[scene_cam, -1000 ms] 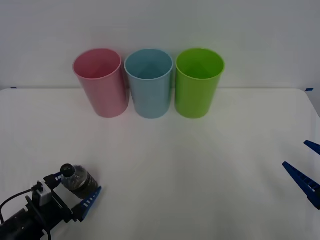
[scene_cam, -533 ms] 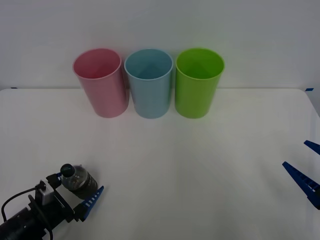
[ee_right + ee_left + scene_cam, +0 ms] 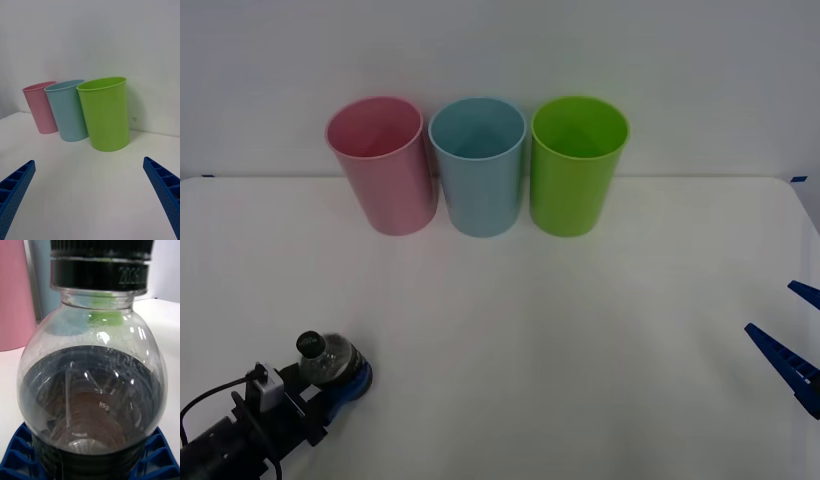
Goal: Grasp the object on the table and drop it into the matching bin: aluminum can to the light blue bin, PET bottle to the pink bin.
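The PET bottle [image 3: 326, 358], small and clear with a dark label and a black cap, stands near the front left corner of the white table [image 3: 560, 330]. My left gripper [image 3: 332, 374] is shut on its lower body. In the left wrist view the bottle [image 3: 92, 390] stands very close, with the blue fingers [image 3: 17, 457] pressed against its base on both sides. The pink bin [image 3: 383, 168] stands at the back left, and the light blue bin [image 3: 477, 170] is beside it on its right. My right gripper [image 3: 792, 348] waits open at the table's right edge.
A green bin [image 3: 576, 170] stands to the right of the light blue one, and the three touch or nearly touch along the back wall. The right wrist view shows the green bin [image 3: 107, 114] nearest, then the light blue bin [image 3: 67, 110] and the pink bin [image 3: 39, 108].
The left gripper's fingers have closed onto the bottle, which they stood around open before. The bottle shifted slightly. The right arm has not moved.
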You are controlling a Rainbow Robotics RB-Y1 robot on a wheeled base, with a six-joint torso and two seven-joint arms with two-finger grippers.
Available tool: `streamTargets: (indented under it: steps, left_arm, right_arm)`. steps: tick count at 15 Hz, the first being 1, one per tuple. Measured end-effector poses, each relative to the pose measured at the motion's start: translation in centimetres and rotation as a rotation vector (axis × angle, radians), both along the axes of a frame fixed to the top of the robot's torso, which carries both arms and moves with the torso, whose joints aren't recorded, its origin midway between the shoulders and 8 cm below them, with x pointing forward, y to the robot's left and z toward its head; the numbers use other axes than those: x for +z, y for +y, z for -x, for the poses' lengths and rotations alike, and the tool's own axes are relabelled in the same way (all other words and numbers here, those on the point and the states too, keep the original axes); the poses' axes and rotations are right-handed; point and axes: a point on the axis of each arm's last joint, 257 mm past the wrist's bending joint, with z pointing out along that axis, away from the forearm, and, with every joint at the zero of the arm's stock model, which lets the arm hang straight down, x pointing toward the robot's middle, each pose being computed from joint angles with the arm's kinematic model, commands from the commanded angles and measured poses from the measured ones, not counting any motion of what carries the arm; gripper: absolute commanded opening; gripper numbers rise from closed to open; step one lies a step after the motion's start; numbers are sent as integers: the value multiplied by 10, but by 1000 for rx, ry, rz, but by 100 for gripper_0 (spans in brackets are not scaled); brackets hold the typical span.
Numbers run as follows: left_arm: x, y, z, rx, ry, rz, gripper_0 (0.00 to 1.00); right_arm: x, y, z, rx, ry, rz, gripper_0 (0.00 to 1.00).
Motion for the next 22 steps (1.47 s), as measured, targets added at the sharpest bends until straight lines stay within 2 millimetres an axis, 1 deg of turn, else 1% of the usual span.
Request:
streamTargets:
  steps: [4,6,8,12,16,18,20,22]
  left_arm:
    - [3,10,5,9,-4,6,0]
    - [11,19,9,25,-15,26,0]
    - [28,34,10,52,-40,52,0]
    - [59,79,12,176,-64,87,0]
    - [102,120,18,293,-48,175,0]
    - [125,128,20,300,-51,216,0]
    - [147,129,17,280,-50,235,0]
    - [169,126,12,249,-45,251,0]
  right_arm:
    - [0,0,0,0,0,0,100]
    - [0,0,0,0,0,0,100]
    - [0,0,0,0,0,0,100]
    - [0,0,0,0,0,0,100]
    - [0,0,0,0,0,0,100]
    - [0,0,0,0,0,0,100]
    - [0,0,0,0,0,0,100]
    - [0,0,0,0,0,0,100]
